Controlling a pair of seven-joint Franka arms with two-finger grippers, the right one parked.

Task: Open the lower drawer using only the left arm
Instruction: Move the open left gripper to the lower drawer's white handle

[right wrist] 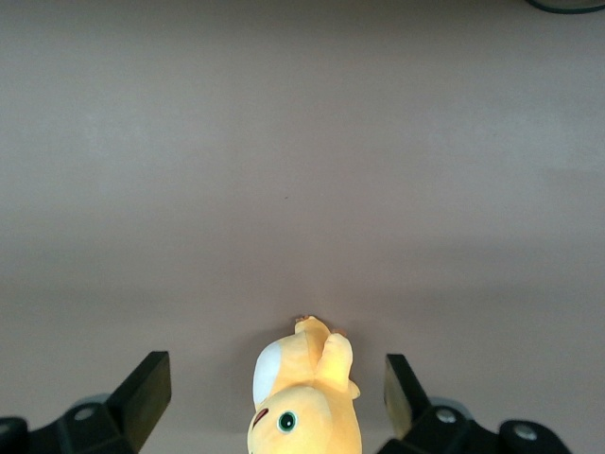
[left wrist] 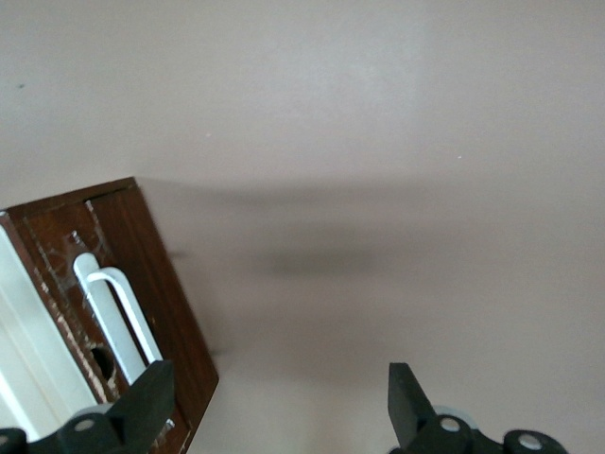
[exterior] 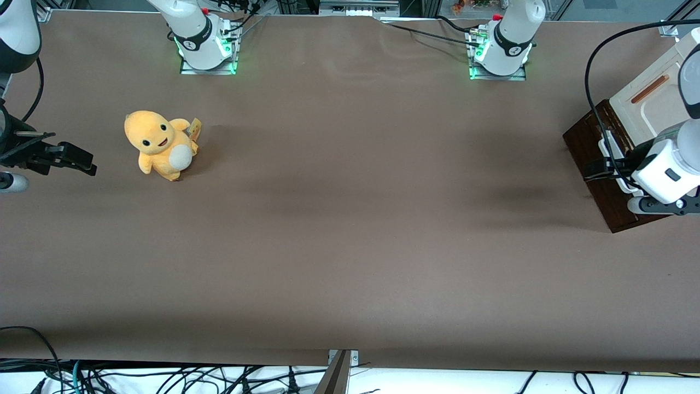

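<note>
Black two-finger gripper on the big white jointed left arm hangs with its jaws spread wide and holding nothing, one fingertip overlapping the dark brown wood front of the shallow lower drawer just beside its white bar handle, the other over bare brown table. Farther out from the jaws, the drawer sits at the foot of the cream cabinet, whose recessed panel carries an orange-brown strip handle. Well away, toward the parked arm's end of the table, stands a yellow plush toy.
</note>
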